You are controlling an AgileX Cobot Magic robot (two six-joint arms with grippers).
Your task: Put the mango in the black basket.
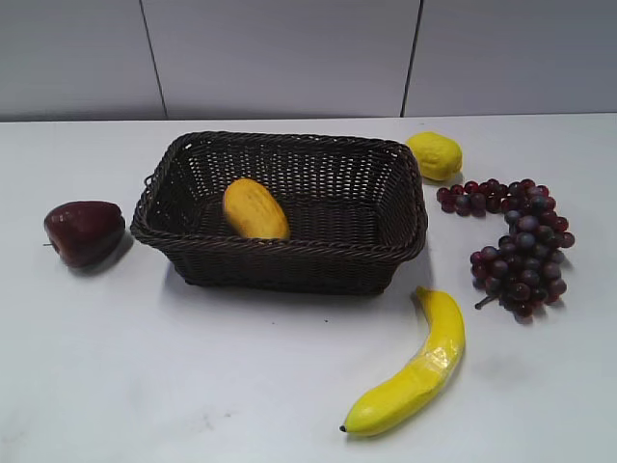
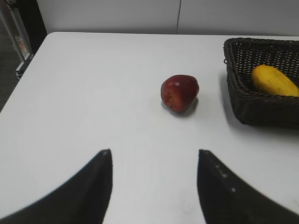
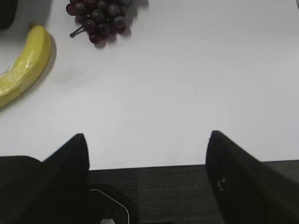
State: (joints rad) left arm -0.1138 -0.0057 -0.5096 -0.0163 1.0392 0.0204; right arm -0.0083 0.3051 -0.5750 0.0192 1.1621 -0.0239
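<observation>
A: Where is the mango [image 1: 254, 209] right now?

B: Inside the black basket [image 1: 381, 253], lying tilted against the basket's left half. In the left wrist view it shows ahead and to the right of the left end effector [image 2: 154, 161], well apart from it, over the basket's woven wall.

A: And that end effector, is it grasping anything?

B: No. Its two dark fingers [image 2: 100, 179] are spread wide with only bare white surface [image 2: 93, 93] between them. A dark red apple [image 2: 179, 92] sits ahead of it, slightly right of centre, just left of the basket and not touching it.

A: What about the other side?

B: The right end effector [image 3: 147, 142] is released too, fingers far apart and nothing between them; it hangs over the near edge of the surface. Ahead and to its left lies a banana [image 3: 21, 70], and further ahead a bunch of dark red grapes [image 3: 99, 16], near the banana's stem end but apart from it.

A: Anything else out there?

B: A lemon [image 1: 434, 155] just beside the basket's far right corner, seen only from the exterior view, near the grapes.
</observation>
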